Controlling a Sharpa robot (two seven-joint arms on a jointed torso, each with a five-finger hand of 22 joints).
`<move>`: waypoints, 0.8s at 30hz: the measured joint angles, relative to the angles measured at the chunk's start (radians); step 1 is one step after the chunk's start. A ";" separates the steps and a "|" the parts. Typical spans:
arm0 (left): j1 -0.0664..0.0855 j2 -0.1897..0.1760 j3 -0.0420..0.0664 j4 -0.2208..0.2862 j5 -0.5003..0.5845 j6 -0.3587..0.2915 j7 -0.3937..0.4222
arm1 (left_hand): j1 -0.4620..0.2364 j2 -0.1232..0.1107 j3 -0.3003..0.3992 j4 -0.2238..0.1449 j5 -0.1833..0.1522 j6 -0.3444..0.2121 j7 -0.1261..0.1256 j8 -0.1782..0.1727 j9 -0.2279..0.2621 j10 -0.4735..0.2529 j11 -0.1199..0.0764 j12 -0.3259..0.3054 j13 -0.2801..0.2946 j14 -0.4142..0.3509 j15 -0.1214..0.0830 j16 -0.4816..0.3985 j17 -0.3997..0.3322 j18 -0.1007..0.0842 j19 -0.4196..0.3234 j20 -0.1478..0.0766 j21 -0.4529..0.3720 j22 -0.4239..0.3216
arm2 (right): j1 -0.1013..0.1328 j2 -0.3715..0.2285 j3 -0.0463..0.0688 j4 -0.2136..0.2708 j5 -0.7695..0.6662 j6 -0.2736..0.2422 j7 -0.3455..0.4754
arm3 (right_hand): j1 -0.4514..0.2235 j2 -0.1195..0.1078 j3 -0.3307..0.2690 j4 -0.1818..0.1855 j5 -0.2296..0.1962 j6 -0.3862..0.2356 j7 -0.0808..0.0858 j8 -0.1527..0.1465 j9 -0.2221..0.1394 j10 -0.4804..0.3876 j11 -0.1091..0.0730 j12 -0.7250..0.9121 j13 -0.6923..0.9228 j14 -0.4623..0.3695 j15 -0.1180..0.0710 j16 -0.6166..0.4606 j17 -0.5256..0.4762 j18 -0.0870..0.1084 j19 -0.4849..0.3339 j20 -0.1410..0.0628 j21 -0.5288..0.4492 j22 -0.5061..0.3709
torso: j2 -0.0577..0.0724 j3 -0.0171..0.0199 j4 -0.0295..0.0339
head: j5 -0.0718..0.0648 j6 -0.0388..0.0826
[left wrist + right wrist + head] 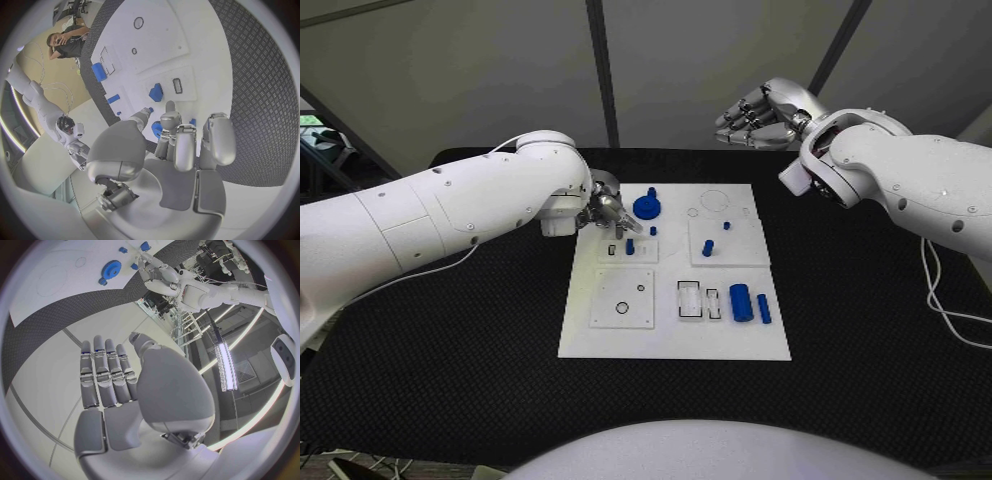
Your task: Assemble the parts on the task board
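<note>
The white task board (675,330) lies flat in the middle of the black surface (444,380). Small blue parts sit on it. A blue gear (646,207) is at the far side of the board, a little left of the middle. One fat and one thin blue cylinder (741,302) lie side by side near the right edge, closer to the robot. A few tiny blue pegs (708,247) stand in the middle part of the board.

The left hand (606,212) is down low at the far left corner of the board. The blue gear is just to its right, very close to the fingers. In the left wrist view the fingers (177,135) are bent and point down at the board, with a blue part (157,129) right at the fingertips. I cannot tell if the hand is holding that part or just touching it.

The right hand (759,115) is up in the air, past the far right corner of the board and well away from all the parts. Its fingers (106,372) are straight and side by side, and it holds nothing.
</note>
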 measured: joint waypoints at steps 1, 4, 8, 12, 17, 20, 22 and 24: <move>0.000 0.002 0.000 0.000 -0.001 0.003 0.000 | 0.000 0.000 0.000 0.000 0.000 0.003 -0.003 0.000 0.000 0.000 0.000 0.001 0.001 -0.002 -0.002 0.000 0.000 0.000 0.002 0.002 0.003 0.000 | 0.000 0.000 0.000 0.000 0.000 0.000 0.000 | 0.000 0.000 0.000 0.000 0.000 0.000 0.000 0.000 0.000 0.000 0.000 0.000 0.000 0.000 0.000 0.000 0.000 0.000 0.000 0.000 0.000 0.000 | 0.000 0.0000 0.0000 | 0.000 0.000; 0.000 0.010 -0.002 -0.002 -0.003 0.012 0.000 | 0.000 0.000 -0.003 -0.003 0.000 0.011 -0.004 0.000 -0.001 0.003 -0.003 0.001 0.001 -0.003 -0.003 0.000 0.000 0.000 0.002 0.002 0.004 0.000 | 0.000 0.002 0.000 -0.001 0.000 0.000 0.000 | 0.000 0.000 0.000 0.000 0.000 0.000 0.000 0.000 0.000 0.000 0.000 0.000 0.000 0.000 0.000 0.000 0.000 0.000 0.000 0.000 0.000 0.000 | 0.000 0.0001 -0.0001 | -0.001 -0.003; 0.000 0.016 -0.004 -0.007 -0.004 0.025 0.000 | 0.007 0.007 -0.003 -0.003 0.000 0.018 -0.009 0.000 -0.001 0.003 -0.003 0.001 0.001 -0.003 -0.003 0.000 0.000 0.000 0.002 0.001 0.004 0.000 | 0.000 0.003 0.000 -0.001 0.000 0.000 0.000 | 0.000 0.000 0.000 0.000 0.000 0.000 0.000 0.000 0.000 0.000 0.000 0.000 0.000 0.000 0.000 0.000 0.000 0.000 0.000 0.000 0.000 0.000 | 0.000 0.0002 0.0000 | -0.003 -0.005; 0.000 0.021 -0.005 -0.014 -0.005 0.034 -0.001 | 0.012 0.012 -0.006 -0.006 0.000 0.029 -0.014 0.000 -0.001 0.007 -0.007 0.001 0.001 0.000 -0.007 0.000 0.000 0.000 0.005 -0.002 0.004 0.000 | 0.000 0.003 0.000 -0.002 0.000 0.000 -0.001 | 0.000 0.000 0.000 0.000 0.000 0.000 0.000 0.000 0.000 0.000 0.000 0.000 0.000 0.000 0.000 0.000 0.000 0.000 0.000 0.000 0.000 0.000 | 0.000 0.0002 0.0000 | -0.006 -0.005; 0.000 0.026 -0.005 -0.018 -0.004 0.045 -0.001 | 0.019 0.018 -0.004 -0.013 0.000 0.040 -0.018 0.010 0.004 0.011 -0.011 0.005 0.003 -0.003 -0.010 0.000 0.000 0.000 0.005 -0.002 0.004 0.000 | 0.000 0.004 0.000 -0.002 0.000 0.000 -0.001 | 0.000 0.000 0.000 0.000 0.000 0.000 0.000 0.000 0.000 0.000 0.000 0.000 0.000 0.000 0.000 0.000 0.000 0.000 0.000 0.000 0.000 0.000 | -0.001 0.0002 0.0004 | -0.007 -0.008; 0.000 0.027 -0.005 -0.020 -0.003 0.051 -0.001 | 0.023 0.022 0.000 -0.017 0.000 0.041 -0.020 0.016 0.008 0.011 -0.011 0.005 0.003 -0.003 -0.010 0.000 0.000 0.000 0.009 -0.006 0.004 0.000 | 0.000 0.004 0.000 -0.002 0.000 0.001 -0.001 | -0.003 0.003 0.000 0.000 0.000 0.000 0.000 0.000 0.000 0.000 0.000 0.000 0.000 0.000 0.000 0.000 -0.001 0.000 0.000 0.000 0.000 0.000 | -0.001 0.0002 0.0012 | -0.007 -0.008; 0.000 0.027 -0.006 -0.022 -0.003 0.054 -0.001 | 0.028 0.017 0.000 -0.017 0.000 0.041 -0.020 0.016 0.009 0.011 -0.011 0.005 0.003 -0.003 -0.010 0.000 0.000 0.000 0.009 -0.006 0.004 0.000 | 0.000 0.004 0.000 -0.002 0.000 0.001 -0.001 | -0.004 0.004 0.000 0.000 0.000 0.000 0.000 0.000 0.000 0.000 0.000 0.000 0.000 0.000 0.000 0.000 -0.001 0.000 0.000 0.000 0.000 0.000 | -0.001 0.0001 0.0013 | -0.007 -0.008; 0.000 0.027 -0.006 -0.023 -0.002 0.057 -0.001 | 0.028 0.017 0.004 -0.021 0.000 0.041 -0.020 0.016 0.011 0.011 -0.011 0.005 0.003 -0.001 -0.012 0.000 0.000 0.000 0.009 -0.006 0.004 0.000 | 0.000 0.004 0.000 -0.002 0.000 0.001 -0.001 | -0.004 0.004 0.000 0.000 0.000 0.000 0.000 0.000 0.000 0.000 0.000 0.000 0.000 0.000 0.000 0.000 -0.001 0.000 0.000 0.000 0.000 0.000 | -0.001 0.0001 0.0017 | -0.007 -0.008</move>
